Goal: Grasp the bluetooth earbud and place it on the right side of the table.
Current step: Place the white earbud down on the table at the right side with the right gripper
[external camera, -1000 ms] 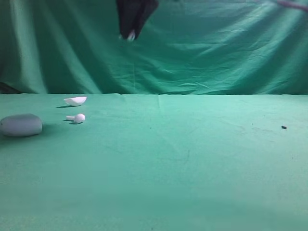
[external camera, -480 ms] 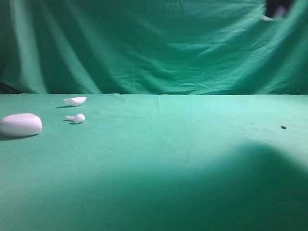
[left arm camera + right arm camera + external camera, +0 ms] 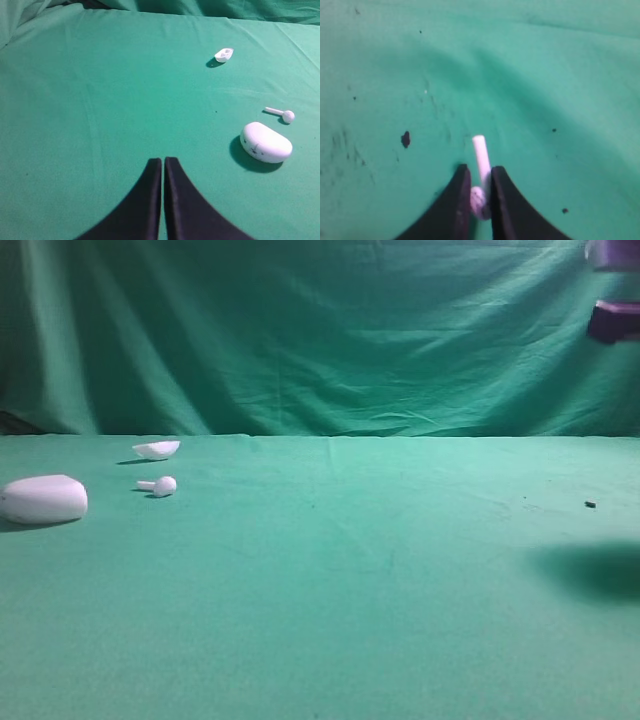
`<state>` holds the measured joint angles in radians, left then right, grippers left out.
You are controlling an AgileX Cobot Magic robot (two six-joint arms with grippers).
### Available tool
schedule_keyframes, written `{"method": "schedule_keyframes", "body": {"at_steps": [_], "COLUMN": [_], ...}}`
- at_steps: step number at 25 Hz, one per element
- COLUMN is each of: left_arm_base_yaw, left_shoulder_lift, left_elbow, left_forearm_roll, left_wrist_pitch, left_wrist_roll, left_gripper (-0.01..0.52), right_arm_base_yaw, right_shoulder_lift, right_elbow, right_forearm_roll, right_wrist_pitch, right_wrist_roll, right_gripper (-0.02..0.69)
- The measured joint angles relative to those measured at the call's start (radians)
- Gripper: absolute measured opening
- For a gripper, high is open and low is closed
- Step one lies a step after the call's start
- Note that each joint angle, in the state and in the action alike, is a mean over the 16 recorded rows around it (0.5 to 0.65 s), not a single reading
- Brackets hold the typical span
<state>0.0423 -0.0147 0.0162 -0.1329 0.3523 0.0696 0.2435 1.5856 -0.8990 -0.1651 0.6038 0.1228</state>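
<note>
The right tool [image 3: 476, 186] pinches one bluetooth earbud [image 3: 480, 197] between its two dark fingers, the rounded head caught at the tips and the short white stem pointing away above the green counter [image 3: 560, 80]. A dark speck [image 3: 405, 138] marks the cloth just left of the stem, with smaller flecks scattered around it. In the high view only a blurred purple-dark part of the right arm [image 3: 612, 318] shows at the top right edge, over a soft shadow on the counter's right side. A second earbud [image 3: 160, 485] lies on the far left of the counter, its stem pointing left, near one white oval case [image 3: 43, 499] and just in front of one shallow white shell [image 3: 157, 449]. The left tool [image 3: 163, 167] hangs above bare cloth with its two black fingers pressed together, holding nothing, well apart from the case.
</note>
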Motion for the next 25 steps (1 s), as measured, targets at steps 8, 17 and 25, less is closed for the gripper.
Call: {"method": "schedule_keyframes", "body": {"at_steps": [8, 17, 25], "left_arm_base_yaw": [0.0, 0.0, 0.0], "left_shoulder_lift": [0.0, 0.0, 0.0], "left_elbow": [0.0, 0.0, 0.0], "left_forearm_roll": [0.0, 0.0, 0.0], "left_wrist_pitch": [0.0, 0.0, 0.0], "left_wrist_roll": [0.0, 0.0, 0.0], "left_gripper": [0.0, 0.0, 0.0], "right_arm_base_yaw": [-0.004, -0.006, -0.008], "right_shoulder_lift": [0.097, 0.146, 0.095], "right_elbow": [0.051, 0.047, 0.015], "right_forearm_roll": [0.0, -0.001, 0.009], "right_wrist_pitch": [-0.157, -0.208, -0.128], "right_wrist_roll": [0.0, 0.001, 0.002], "right_gripper": [0.083, 0.25, 0.438]}}
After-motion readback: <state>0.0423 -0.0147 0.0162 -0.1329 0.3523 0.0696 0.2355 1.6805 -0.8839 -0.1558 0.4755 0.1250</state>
